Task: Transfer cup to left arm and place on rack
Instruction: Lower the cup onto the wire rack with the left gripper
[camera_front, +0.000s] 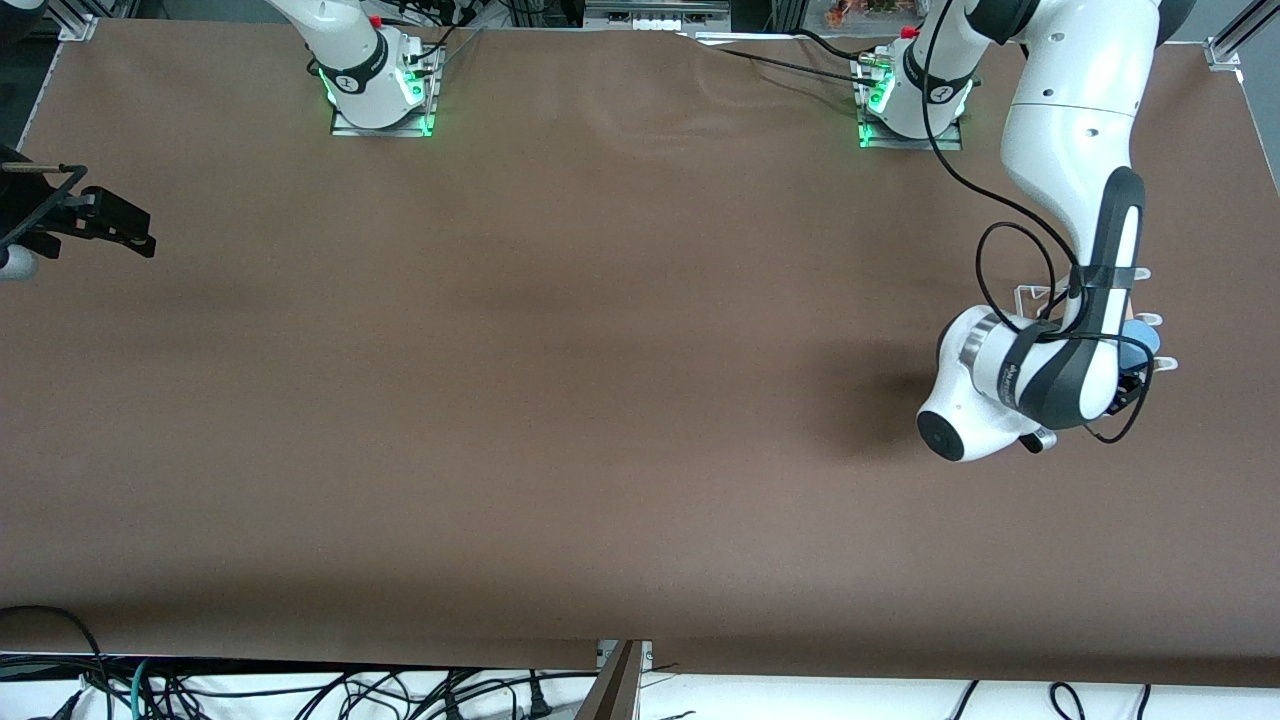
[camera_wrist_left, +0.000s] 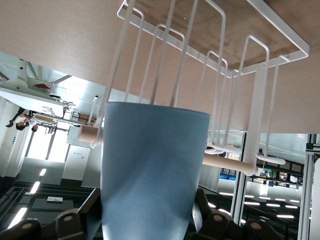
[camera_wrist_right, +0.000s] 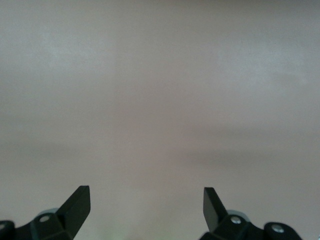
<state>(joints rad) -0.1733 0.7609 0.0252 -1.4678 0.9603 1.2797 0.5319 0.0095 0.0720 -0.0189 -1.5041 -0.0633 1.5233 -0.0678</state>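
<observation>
Cup (camera_wrist_left: 152, 175): light blue, tapered, held between the jaws of the left gripper (camera_wrist_left: 150, 220) at the left arm's end of the table, its rim brought up against the upright prongs of the white wire rack (camera_wrist_left: 260, 120), whose wooden dowel shows just past the cup. Step judged in hand: the placing on the rack, the hand-over being done; the next move is judged to be the left gripper's opening to release the cup on the rack. Right gripper (camera_wrist_right: 146, 205): spread wide, nothing held, parked over the table (camera_front: 600, 400) at the right arm's end, waiting.
</observation>
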